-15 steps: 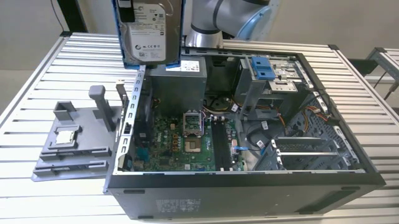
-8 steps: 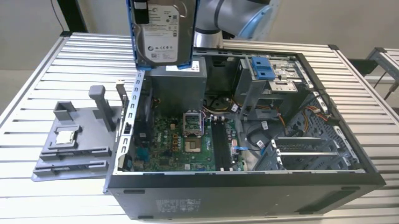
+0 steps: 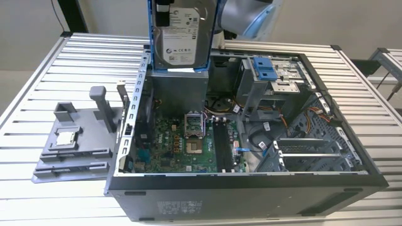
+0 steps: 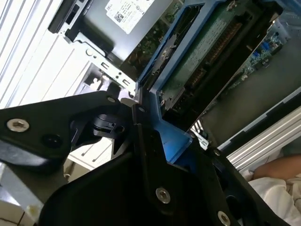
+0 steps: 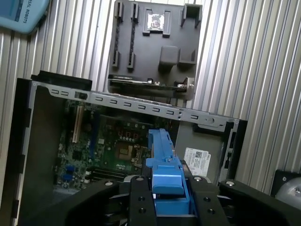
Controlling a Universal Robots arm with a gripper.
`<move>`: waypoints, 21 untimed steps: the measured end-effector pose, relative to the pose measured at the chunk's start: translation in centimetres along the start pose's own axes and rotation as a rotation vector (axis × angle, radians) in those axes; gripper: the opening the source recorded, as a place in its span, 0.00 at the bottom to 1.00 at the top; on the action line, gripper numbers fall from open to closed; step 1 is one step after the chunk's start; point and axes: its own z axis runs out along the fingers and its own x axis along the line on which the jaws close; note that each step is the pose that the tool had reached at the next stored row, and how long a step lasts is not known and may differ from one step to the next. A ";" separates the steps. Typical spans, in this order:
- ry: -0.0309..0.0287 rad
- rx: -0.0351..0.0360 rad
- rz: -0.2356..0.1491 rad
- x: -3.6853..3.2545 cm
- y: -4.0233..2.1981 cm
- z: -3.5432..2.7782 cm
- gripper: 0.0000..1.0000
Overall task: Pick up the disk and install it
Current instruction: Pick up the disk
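The disk (image 3: pixel 180 40) hangs upright above the far side of the open computer case (image 3: pixel 251 190), its white label facing the camera and thin blue rails down its edges. In the first wrist view my gripper (image 5: pixel 167 190) is shut on the disk (image 5: pixel 163 165), whose blue rail stands edge-on between the black fingers (image 5: pixel 141 200). The second wrist view shows the disk's (image 4: pixel 207 52) green circuit-board side and blue rail, held over the case interior.
Under the disk sits the grey power supply box (image 3: pixel 179 87), with the motherboard (image 3: pixel 188 141) nearer the camera. A bright-blue latch piece (image 3: pixel 267 69) tops the drive cage. A grey fixture (image 3: pixel 82 150) on the exterior view's left holds a small processor chip (image 3: pixel 66 137). A person's sleeve (image 4: pixel 282 181) is beside the table.
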 end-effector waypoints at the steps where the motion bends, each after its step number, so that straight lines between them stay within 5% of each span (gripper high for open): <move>1: 0.0000 0.0000 0.000 0.11 -0.41 -0.01 0.00; 21: 0.0001 -0.0001 0.000 2.33 -9.21 -0.19 0.00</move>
